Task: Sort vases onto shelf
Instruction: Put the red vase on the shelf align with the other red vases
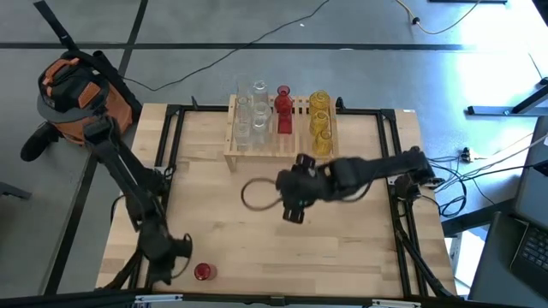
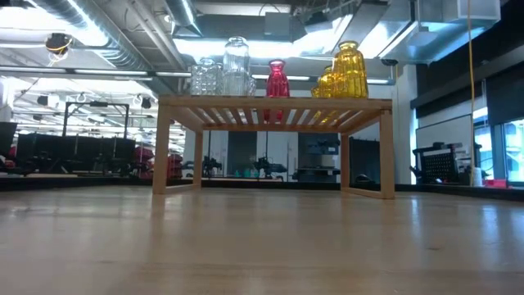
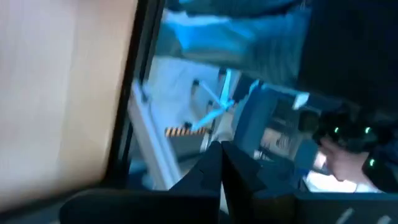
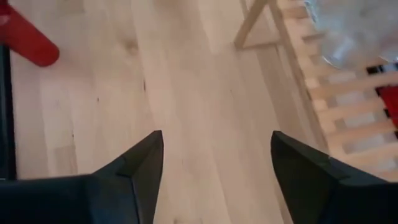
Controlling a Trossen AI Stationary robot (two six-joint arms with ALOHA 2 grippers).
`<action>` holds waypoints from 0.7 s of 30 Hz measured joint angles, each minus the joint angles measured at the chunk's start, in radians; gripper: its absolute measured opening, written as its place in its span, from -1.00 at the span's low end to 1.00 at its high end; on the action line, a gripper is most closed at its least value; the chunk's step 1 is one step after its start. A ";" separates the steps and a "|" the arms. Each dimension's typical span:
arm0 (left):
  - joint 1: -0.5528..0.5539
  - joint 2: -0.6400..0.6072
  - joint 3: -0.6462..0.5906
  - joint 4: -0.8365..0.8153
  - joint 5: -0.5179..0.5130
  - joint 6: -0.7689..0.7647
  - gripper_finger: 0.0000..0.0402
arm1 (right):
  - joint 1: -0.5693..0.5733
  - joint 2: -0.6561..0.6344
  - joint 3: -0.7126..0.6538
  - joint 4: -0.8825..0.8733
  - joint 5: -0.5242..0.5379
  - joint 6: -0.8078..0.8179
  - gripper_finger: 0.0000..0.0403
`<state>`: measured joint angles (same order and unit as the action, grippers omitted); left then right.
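— Wood everywhere first: a pale plywood tabletop with a low slatted shelf standing at its far edge, about the middle. What sits on it?

— Vases in three groups. Clear vases on the left end, red vases in the middle, yellow vases on the right. The low view shows them upright on the slats: clear glass, a red one, yellow ones.

— Any vase off the shelf?

— One. A lone red vase is on the tabletop near the front left corner, well apart from the shelf. It also shows in the right wrist view as a red shape on the bare boards.

— Where is the right gripper?

— Over the middle of the tabletop, in front of the shelf, with the arm reaching in from the right side. Its own camera shows the two dark fingers with a wide gap between them and only bare wood in that gap, so the jaws are apart and hold nothing. A corner of the shelf with clear glass on it lies ahead of them.

— And the left gripper?

— Down at the near left of the tabletop, just beside the lone red vase but not on it. In its wrist view the fingers meet at a point; the jaws are fully closed with nothing between them, and beyond them are the tabletop's edge and the floor.

— Anything beside the table?

— An orange and black vacuum cleaner on the floor at the far left.
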<state>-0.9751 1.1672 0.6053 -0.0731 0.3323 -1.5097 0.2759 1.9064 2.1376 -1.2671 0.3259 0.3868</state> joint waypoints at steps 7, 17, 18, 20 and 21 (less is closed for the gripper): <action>0.001 0.217 0.000 0.125 -0.162 0.016 -1.00 | 0.025 0.001 -0.131 0.179 0.023 -0.018 0.16; 0.067 0.458 0.000 0.292 -0.373 0.051 -1.00 | 0.026 0.002 -0.418 0.614 -0.288 -0.084 0.15; 0.080 0.473 0.000 0.317 -0.409 0.051 -1.00 | 0.026 0.002 -0.451 0.652 -0.339 -0.088 0.15; 0.111 0.490 0.000 0.340 -0.476 0.051 -1.00 | 0.026 0.002 -0.515 0.722 -0.437 -0.102 0.15; 0.131 0.496 0.000 0.342 -0.504 0.054 -1.00 | 0.026 0.002 -0.543 0.758 -0.476 -0.106 0.15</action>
<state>-0.8445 1.6634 0.6056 0.2693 -0.1720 -1.4554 0.3016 1.9087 1.5946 -0.5094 -0.1505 0.2813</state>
